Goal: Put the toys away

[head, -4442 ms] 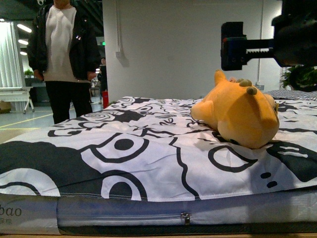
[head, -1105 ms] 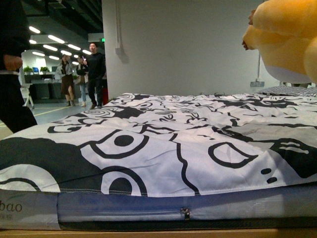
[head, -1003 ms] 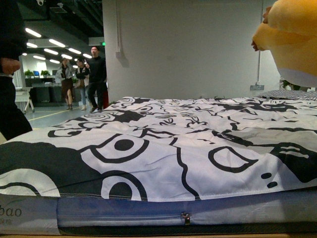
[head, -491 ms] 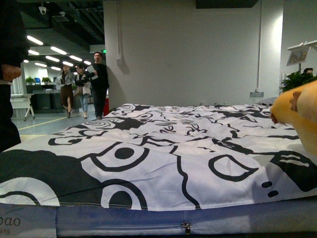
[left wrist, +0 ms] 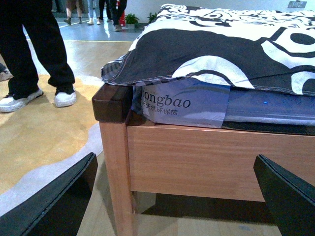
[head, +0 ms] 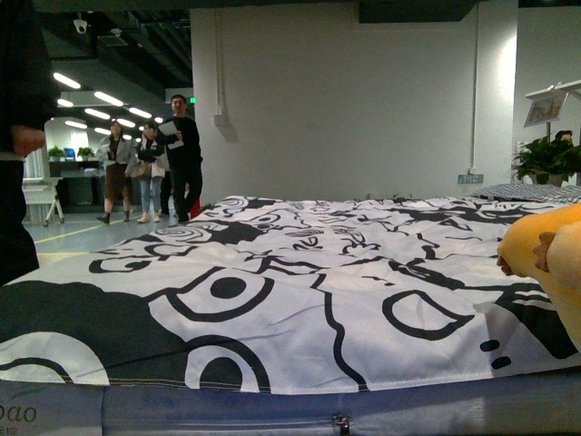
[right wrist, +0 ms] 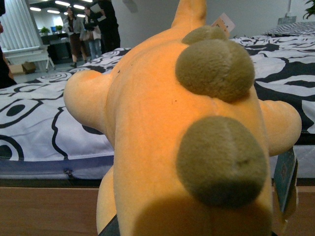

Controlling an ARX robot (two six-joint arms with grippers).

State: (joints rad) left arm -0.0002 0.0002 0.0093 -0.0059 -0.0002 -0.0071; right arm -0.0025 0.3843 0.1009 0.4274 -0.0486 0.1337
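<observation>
The orange-yellow plush animal (right wrist: 162,128) fills the right wrist view, showing three brown round patches and stubby limbs. My right gripper is shut on it and is hidden under its body, apart from a dark sliver of one finger (right wrist: 112,230). In the front view the plush animal (head: 545,263) shows only at the right edge, level with the bed's top. My left gripper (left wrist: 177,196) is open and holds nothing. Its two dark fingers (left wrist: 54,206) frame the bed's wooden corner post (left wrist: 115,162), low near the floor.
A bed with a black-and-white patterned duvet (head: 290,272) spans the front view, on a wooden frame (left wrist: 197,157). A person in dark trousers and white shoes (left wrist: 34,54) stands close by the bed's corner. Several people (head: 172,154) walk in the hall behind.
The plush animal has dropped from the upper right corner down to bed level at the right edge. The people in the hall have walked closer.
</observation>
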